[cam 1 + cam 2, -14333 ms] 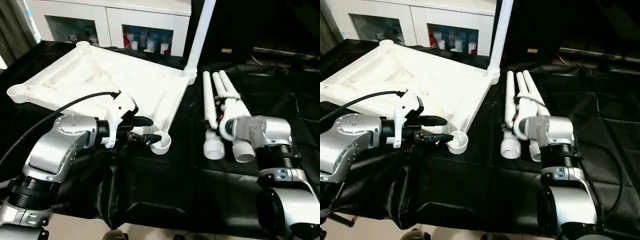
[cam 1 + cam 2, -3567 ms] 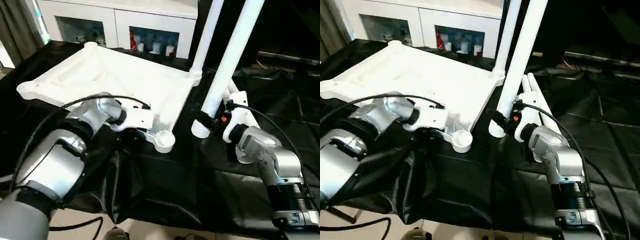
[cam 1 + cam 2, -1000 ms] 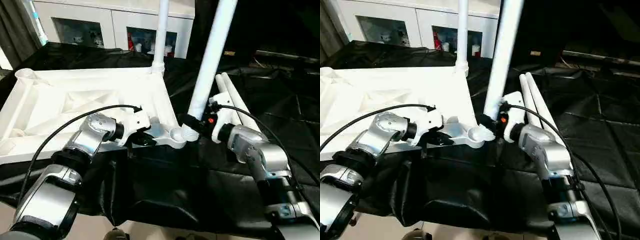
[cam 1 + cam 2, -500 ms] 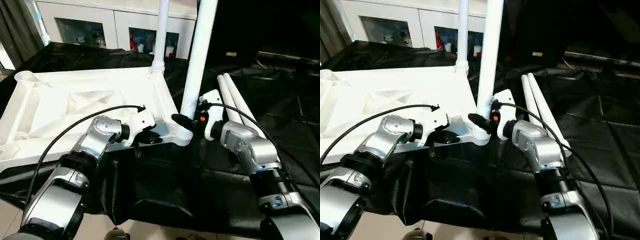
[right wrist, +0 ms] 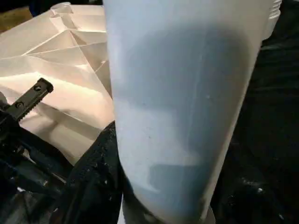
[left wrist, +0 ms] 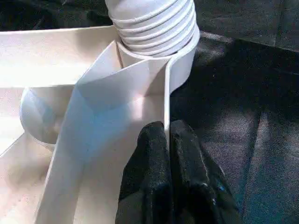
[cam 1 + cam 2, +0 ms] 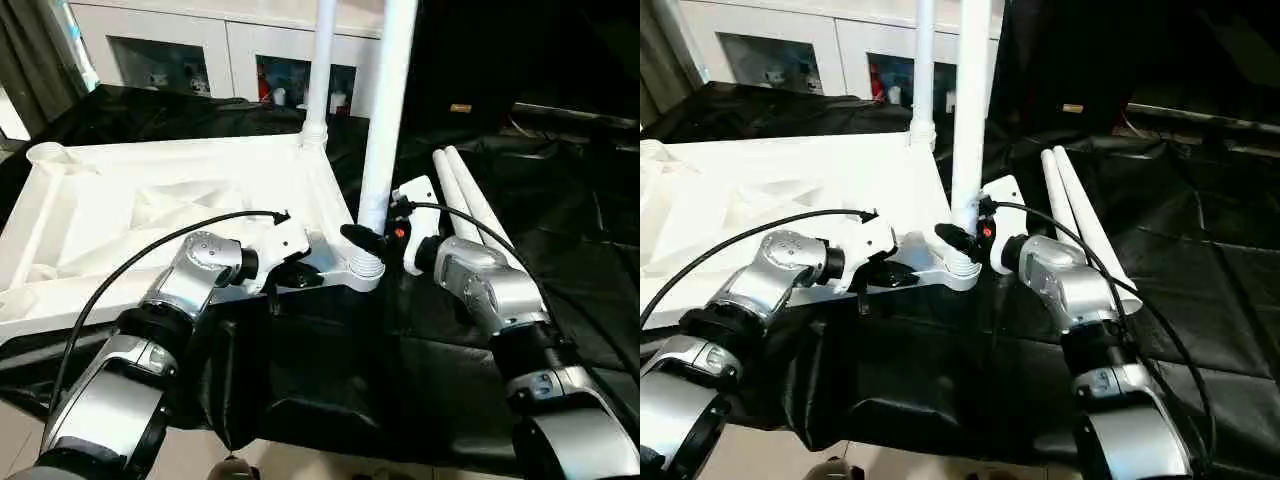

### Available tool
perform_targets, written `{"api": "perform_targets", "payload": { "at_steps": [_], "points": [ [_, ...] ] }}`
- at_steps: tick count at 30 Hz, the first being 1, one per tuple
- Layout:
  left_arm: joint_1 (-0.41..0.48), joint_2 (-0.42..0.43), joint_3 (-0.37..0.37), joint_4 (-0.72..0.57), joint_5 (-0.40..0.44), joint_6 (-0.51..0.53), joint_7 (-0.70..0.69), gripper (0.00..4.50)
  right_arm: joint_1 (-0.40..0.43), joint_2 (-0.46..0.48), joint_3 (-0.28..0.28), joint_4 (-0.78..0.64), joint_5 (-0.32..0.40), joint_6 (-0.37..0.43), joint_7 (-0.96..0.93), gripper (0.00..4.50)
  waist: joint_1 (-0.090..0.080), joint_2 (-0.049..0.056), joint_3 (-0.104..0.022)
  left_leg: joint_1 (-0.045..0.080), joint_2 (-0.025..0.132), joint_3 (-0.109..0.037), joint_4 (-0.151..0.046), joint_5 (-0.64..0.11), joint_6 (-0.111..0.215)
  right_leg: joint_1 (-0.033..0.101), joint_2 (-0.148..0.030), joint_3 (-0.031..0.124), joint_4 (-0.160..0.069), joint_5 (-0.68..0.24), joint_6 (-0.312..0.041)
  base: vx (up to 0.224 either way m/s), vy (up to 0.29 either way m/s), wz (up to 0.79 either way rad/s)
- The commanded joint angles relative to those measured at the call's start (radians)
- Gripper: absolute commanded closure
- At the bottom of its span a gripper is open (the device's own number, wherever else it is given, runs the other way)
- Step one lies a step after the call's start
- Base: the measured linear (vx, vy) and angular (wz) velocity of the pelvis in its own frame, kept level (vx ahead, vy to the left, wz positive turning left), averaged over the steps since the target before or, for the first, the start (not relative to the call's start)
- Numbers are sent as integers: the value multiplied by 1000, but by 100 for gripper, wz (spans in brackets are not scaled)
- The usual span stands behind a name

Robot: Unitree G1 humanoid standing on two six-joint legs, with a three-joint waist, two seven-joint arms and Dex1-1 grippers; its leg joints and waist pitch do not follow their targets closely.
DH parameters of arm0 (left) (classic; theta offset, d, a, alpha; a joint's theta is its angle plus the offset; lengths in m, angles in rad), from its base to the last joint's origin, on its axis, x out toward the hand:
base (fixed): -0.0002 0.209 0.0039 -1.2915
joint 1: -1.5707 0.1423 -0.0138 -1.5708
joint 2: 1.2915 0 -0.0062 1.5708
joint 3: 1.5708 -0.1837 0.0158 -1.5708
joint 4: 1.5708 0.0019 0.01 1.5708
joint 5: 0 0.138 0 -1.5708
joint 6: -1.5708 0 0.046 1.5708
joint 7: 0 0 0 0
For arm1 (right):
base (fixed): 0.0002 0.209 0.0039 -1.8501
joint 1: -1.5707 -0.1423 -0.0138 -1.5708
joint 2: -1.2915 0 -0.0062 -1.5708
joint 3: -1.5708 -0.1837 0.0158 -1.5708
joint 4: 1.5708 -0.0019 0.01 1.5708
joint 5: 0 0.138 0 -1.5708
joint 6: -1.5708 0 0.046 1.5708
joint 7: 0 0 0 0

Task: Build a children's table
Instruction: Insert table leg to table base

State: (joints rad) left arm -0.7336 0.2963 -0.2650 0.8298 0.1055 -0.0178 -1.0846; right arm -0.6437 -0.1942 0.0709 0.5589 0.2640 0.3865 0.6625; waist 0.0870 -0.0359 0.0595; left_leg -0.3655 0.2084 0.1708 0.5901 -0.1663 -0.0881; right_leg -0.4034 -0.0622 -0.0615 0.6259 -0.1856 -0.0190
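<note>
leg (image 7: 385,110) | upright in corner socket (image 7: 366,272) | right jaws around it

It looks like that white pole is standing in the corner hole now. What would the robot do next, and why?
Probably twist or press the leg further down with the right gripper. The leg stands upright in the near corner socket, but its ribbed end still shows above the rim, so it seems not fully seated. The left gripper pinches the tabletop wall beside the socket, steadying it.
</note>
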Motion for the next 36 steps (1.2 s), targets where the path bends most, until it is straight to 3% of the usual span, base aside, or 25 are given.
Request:
{"api": "perform_targets", "payload": {
  "at_steps": [1, 8, 12, 14, 15, 17, 19, 24, 27, 30, 36],
  "points": [
    [29, -27, 28, -10, -45, -8, 12, 450, -7, 10, -19, 51, 13, 3, 18, 257, -2, -11, -68, 8, 20, 1, -66, -187, 14, 51, -80, 48, -85, -267, -162, 0, 0, 0],
    [30, -18, 28, -9, -41, -11, 10, 450, 16, 14, -60, 103, 39, -14, 19, 257, -1, -4, -70, 9, 21, 1, -67, -188, 12, 50, -78, 48, -82, -229, -179, 0, 0, 0],
    [29, -12, 28, -9, -37, -13, 11, 450, 50, 25, -79, 127, 37, -54, 23, 257, 0, 0, -70, 8, 20, 0, -67, -200, 10, 53, -79, 48, -82, -225, -183, 0, 0, 0],
    [25, -9, 30, -5, -37, -16, 15, 450, 75, 38, -96, 139, 43, -86, 18, 257, 0, 10, -69, 10, 20, -1, -69, -213, 7, 50, -78, 48, -85, -236, -185, 0, 0, 0],
    [24, -9, 31, -4, -36, -17, 16, 450, 81, 42, -100, 142, 44, -94, 14, 257, 0, 5, -70, 11, 21, -1, -69, -223, 4, 51, -78, 47, -86, -245, -183, 0, 0, 0],
    [22, -9, 32, -2, -36, -18, 19, 450, 95, 50, -108, 148, 50, -109, 11, 257, 0, 6, -70, 11, 21, -2, -70, -227, 4, 51, -79, 47, -86, -250, -185, 0, 0, 0],
    [18, -8, 32, 2, -35, -19, 21, 450, 119, 65, -118, 153, 60, -134, 14, 257, 0, 16, -71, 13, 22, -3, -71, -239, 0, 50, -77, 47, -86, -233, -193, 0, 0, 0],
    [10, -6, 34, 10, -33, -20, 24, 450, 164, 89, -126, 157, 61, -191, 19, 257, -1, 21, -72, 12, 20, -4, -73, -245, 4, 52, -75, 46, -86, -211, -202, 0, 0, 0],
    [7, -4, 35, 15, -32, -22, 28, 450, 188, 95, -121, 154, 47, -234, 24, 257, 0, 25, -73, 13, 21, -4, -74, -255, 4, 52, -76, 46, -89, -224, -200, 0, 0, 0],
    [6, -3, 36, 20, -31, -25, 31, 450, 218, 85, -80, 142, -2, -303, 32, 258, -1, 27, -72, 13, 21, -5, -75, -272, 2, 51, -76, 46, -91, -243, -196, 0, 0, 0],
    [10, -3, 37, 17, -30, -26, 33, 450, 224, 78, -53, 144, -30, -333, 38, 259, -1, 26, -73, 14, 22, -5, -78, -272, 9, 51, -76, 46, -93, -242, -195, 0, 0, 0]
  ]
}}
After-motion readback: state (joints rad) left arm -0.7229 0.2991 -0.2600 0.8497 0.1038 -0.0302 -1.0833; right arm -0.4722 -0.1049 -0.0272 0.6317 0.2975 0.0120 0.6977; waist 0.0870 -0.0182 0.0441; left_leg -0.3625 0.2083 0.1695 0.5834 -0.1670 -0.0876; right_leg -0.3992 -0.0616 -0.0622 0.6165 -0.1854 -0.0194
